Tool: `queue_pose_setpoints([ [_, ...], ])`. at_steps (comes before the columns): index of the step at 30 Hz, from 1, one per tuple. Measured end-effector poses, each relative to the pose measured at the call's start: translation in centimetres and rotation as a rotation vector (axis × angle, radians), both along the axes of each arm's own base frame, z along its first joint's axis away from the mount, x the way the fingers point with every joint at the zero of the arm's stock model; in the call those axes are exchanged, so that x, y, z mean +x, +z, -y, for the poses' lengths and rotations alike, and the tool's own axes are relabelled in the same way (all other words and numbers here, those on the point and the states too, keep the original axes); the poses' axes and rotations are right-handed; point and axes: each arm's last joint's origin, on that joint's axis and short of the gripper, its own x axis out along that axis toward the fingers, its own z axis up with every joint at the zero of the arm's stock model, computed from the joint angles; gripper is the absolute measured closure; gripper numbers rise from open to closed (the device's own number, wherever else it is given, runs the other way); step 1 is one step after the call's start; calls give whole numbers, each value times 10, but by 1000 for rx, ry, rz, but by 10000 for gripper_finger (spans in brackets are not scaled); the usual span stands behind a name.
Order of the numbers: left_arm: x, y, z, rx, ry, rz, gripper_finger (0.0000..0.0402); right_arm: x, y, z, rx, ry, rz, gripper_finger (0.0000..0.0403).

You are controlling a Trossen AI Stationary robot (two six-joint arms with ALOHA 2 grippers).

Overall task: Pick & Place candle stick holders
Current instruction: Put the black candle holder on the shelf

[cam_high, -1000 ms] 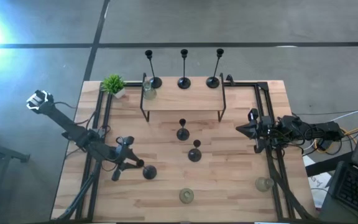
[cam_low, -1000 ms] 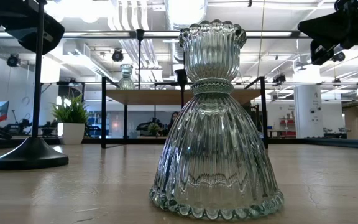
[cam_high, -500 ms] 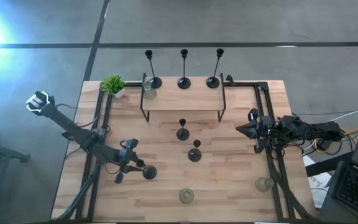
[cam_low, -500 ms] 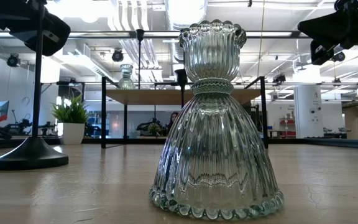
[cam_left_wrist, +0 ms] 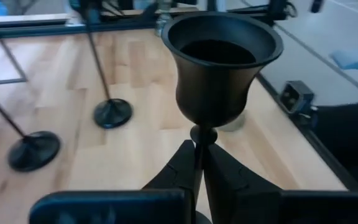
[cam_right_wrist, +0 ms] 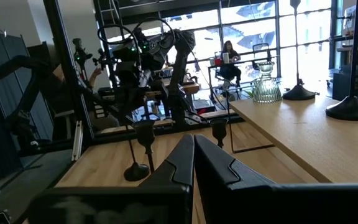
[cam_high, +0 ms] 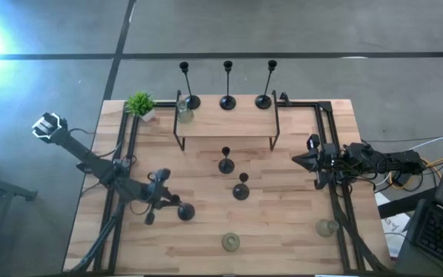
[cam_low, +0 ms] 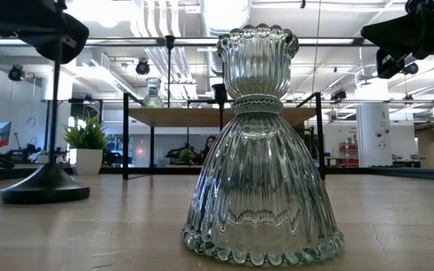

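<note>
A black candle stick holder stands at the table's near left, and my left gripper is shut on it; its cup fills the left wrist view. Two more short black holders stand mid-table on their round bases. Three tall black ones and a glass one stand on the far shelf. Two glass holders stand near the front edge. My right gripper waits shut at the table's right side, touching nothing. My left gripper pinches the holder's thin stem just under the cup between its two fingers. The fingers come from the table's left, slanting a little down, and lie across the stem. The holder stays about upright with its round base on the table.
A small green potted plant sits at the far left corner. The shelf stands on thin black legs at the back. Dark rails run along both table sides. Bare wood lies between the mid-table holders and the right rail.
My left gripper has moved a little toward the table's right, up to the near-left black holder, and has shut on its stem under the cup. The holder's base has shifted slightly toward the right along the table and still rests there.
</note>
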Motion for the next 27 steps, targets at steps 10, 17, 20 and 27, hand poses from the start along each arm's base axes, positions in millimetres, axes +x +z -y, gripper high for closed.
queue_pose_setpoints([
  [10, 15, 39, -18, 1, 186, 82, 385, 0, 0, 0, 0, 0, 0, 394],
  [17, 30, 89, -47, 85, 456, 88, 385, 0, 0, 0, 0, 0, 0, 394],
  [20, 36, 110, -61, 119, 515, 101, 385, 0, 0, 0, 0, 0, 0, 394],
  [27, 55, 137, -92, 207, 600, 96, 385, 0, 0, 0, 0, 0, 0, 394],
])
